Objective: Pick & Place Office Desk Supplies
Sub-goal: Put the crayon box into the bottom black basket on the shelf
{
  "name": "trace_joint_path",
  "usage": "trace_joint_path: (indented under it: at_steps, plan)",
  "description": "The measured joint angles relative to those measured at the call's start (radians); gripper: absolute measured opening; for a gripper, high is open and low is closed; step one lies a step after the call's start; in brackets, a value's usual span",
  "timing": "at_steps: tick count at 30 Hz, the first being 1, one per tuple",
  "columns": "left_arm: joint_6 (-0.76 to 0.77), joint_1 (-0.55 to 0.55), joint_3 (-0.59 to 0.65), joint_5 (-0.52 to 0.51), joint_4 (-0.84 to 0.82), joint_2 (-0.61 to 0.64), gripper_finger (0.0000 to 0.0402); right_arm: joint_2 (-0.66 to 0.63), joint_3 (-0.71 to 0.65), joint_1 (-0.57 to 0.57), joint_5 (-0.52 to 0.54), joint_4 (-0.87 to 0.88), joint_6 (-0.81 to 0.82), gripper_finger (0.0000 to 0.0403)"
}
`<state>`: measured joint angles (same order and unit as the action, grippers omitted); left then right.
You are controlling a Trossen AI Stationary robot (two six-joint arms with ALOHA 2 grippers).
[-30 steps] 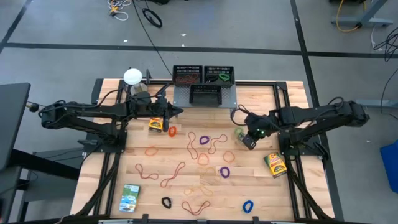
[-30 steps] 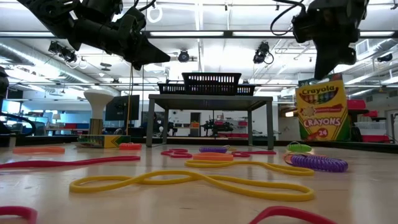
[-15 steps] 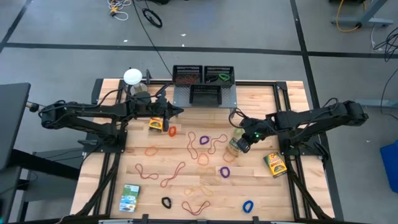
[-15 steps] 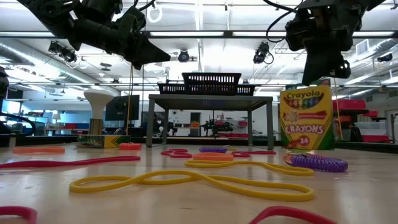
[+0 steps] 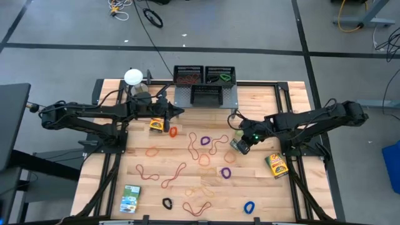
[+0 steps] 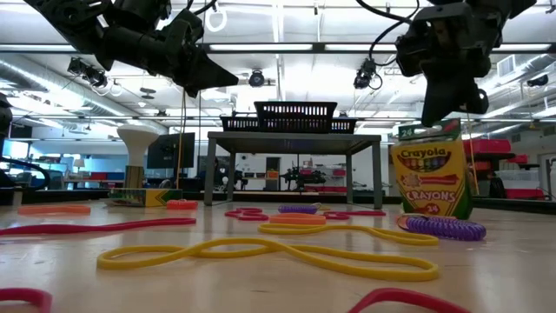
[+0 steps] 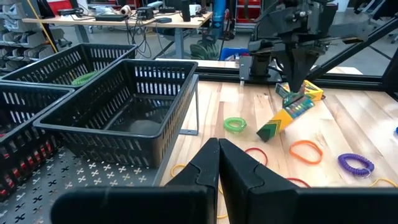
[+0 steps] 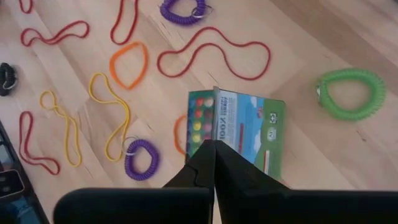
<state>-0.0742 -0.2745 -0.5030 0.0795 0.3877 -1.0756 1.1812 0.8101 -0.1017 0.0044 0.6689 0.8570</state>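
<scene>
The right gripper (image 5: 240, 145) gripped a tilted crayon box (image 6: 431, 178) on the surface (image 5: 294, 194); the left gripper (image 5: 179, 112), closed and empty, hovered near the trays (image 5: 205, 75).

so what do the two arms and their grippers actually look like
Both arms are dark, nearly black, built of slim jointed links with black cables looping along them. The left gripper and the right gripper each end in two dark fingers that taper to a narrow wedge. A small green light glows near the right wrist.
</scene>
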Motion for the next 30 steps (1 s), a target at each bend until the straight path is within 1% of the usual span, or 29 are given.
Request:
trace_joint_path:
  at_steps: [9, 15, 30]
  plan:
    - [0.0, 0.0, 0.0, 0.0, 0.001, 0.0, 0.0013, 0.0, 0.0, 0.001, 0.023, 0.016, -0.001, 0.0005]
    - [0.0, 0.0, 0.0, 0.0, 0.001, 0.0, 0.0013, 0.0, 0.0, 0.002, 0.047, 0.021, -0.039, 0.0005]
    - [0.0, 0.0, 0.0, 0.0, 0.001, 0.0, 0.0013, 0.0, 0.0, 0.066, 0.047, 0.047, -0.14, 0.0005]
